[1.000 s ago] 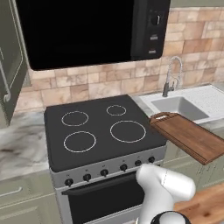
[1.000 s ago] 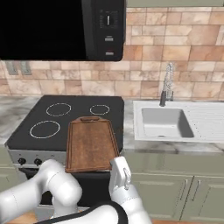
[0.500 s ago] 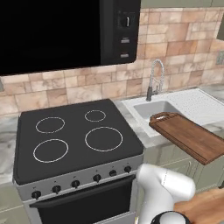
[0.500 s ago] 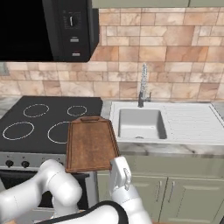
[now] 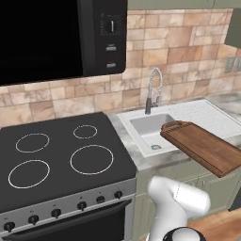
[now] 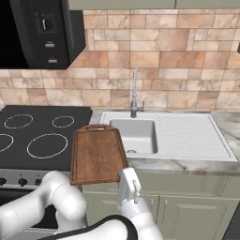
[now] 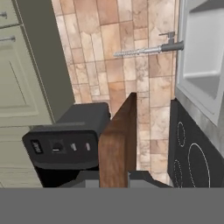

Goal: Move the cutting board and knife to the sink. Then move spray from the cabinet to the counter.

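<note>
Gripping the cutting board (image 6: 97,155) by its near short end, the end effector (image 7: 114,177) is closed tight on the wood. In the hand view the board is seen edge-on, rising up from between the dark tips. The board is held flat and up in the air, above the front edge of the worktop (image 6: 187,165). Its handle loop is at the far end, away from the end effector.

Just past the far end of the board, the white sink (image 5: 151,127) is seen, with its bowl and a ridged draining part beside it. The tall silver tap (image 6: 134,93) is found behind the bowl, farther still from the end effector, against the brick wall (image 6: 159,61). In the left base view the loop end of the board is seen over the front corner of the sink.

To the left of the end effector, the black stove (image 5: 56,157) is seen with its white rings and a row of knobs along the front. Above the stove, up high and to the left, a black microwave (image 5: 56,37) is hung. Green cupboard doors (image 6: 187,211) are seen under the worktop, below and to the right of the end effector.
</note>
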